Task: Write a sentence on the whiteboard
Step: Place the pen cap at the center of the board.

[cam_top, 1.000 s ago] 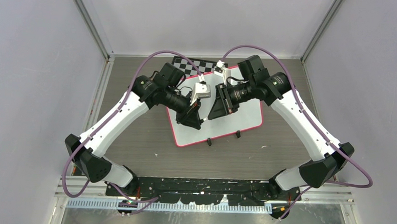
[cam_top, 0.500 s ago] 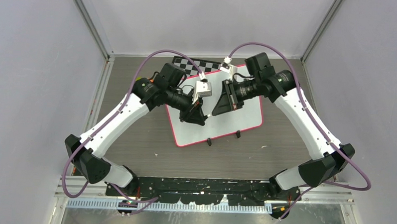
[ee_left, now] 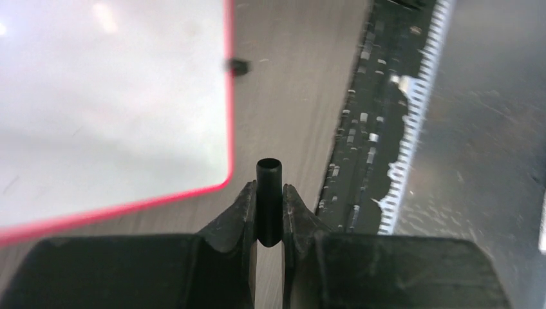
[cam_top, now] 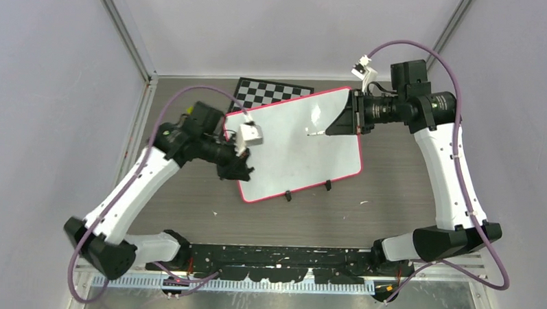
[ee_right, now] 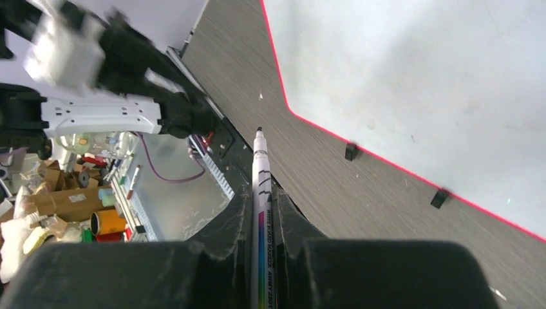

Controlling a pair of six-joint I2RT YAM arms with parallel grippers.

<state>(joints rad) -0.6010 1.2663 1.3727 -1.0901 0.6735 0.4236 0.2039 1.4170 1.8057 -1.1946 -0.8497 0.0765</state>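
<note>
Broadly, the wood-grain table (cam_top: 186, 206) carries the whiteboard (cam_top: 284, 155) lying flat near its middle. The board is skewed so that the long edge with the two black clips (cam_top: 288, 195) faces about 6 o'clock, and a checkerboard (cam_top: 273, 92) lies against its 11 o'clock edge. At the board's 8 o'clock edge the left tool (cam_top: 241, 170) has its jaws pinched tight on a short black cylinder (ee_left: 269, 187) (it stands upright between the fingers in the wrist view), while toward 2 o'clock over the board the right tool (cam_top: 332, 130) is clamped around a white marker (ee_right: 261, 187) whose dark tip points toward 9 o'clock.
</note>
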